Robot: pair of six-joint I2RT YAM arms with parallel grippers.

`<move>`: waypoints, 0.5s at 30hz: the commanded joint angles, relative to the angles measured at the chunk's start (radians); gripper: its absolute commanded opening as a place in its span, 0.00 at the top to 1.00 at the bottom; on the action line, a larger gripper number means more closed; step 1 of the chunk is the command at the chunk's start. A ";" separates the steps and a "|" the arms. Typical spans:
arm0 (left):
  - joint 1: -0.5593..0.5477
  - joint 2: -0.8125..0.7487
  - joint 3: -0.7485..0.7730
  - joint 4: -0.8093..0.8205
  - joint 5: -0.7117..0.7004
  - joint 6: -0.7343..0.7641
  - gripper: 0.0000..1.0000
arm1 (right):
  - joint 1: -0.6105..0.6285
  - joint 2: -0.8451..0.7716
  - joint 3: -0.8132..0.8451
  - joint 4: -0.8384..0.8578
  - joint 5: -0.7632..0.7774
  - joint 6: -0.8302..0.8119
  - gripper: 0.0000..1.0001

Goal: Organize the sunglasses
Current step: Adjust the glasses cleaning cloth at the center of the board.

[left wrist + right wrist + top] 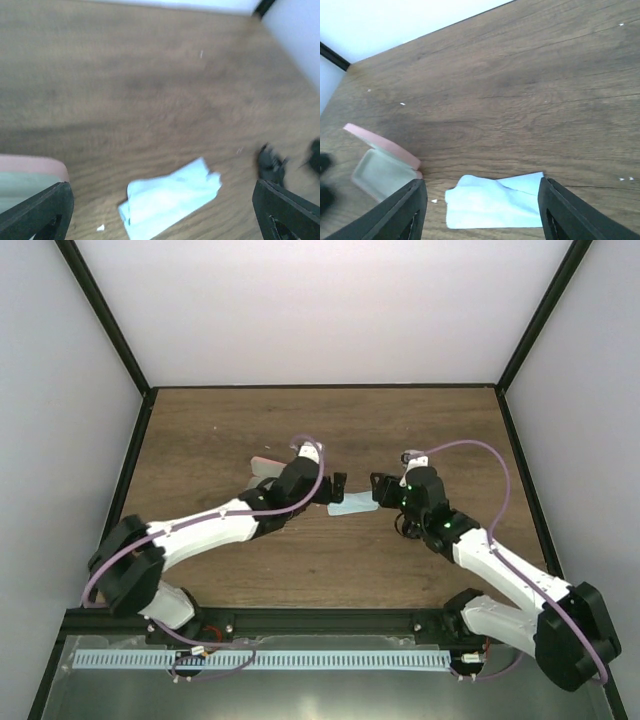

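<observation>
On the brown wooden table [250, 420] before me I see a crumpled light blue cloth [350, 507] lying near the middle, and at its ten o'clock, a little apart, an open pink case [380, 172] with a pale green inside.

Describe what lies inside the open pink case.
The pink case lies open; its pale greenish lining shows, bare where visible. One finger of the right gripper covers its near corner, so that part cannot be checked.
</observation>
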 commanded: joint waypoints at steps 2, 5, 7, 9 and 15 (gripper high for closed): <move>-0.002 -0.140 0.066 -0.118 -0.279 -0.222 0.00 | -0.038 0.103 0.171 -0.136 -0.025 -0.045 0.35; 0.012 -0.142 0.134 -0.244 -0.232 -0.208 0.00 | -0.043 0.146 0.333 -0.308 -0.120 -0.010 0.35; 0.013 -0.118 0.209 -0.327 -0.160 -0.178 0.00 | -0.043 0.147 0.390 -0.359 -0.147 0.013 0.39; 0.015 -0.080 0.269 -0.352 -0.057 -0.162 0.00 | -0.052 0.180 0.452 -0.438 -0.145 0.030 0.50; 0.017 0.058 0.368 -0.312 0.084 -0.191 0.03 | -0.114 0.299 0.466 -0.513 -0.228 -0.014 0.80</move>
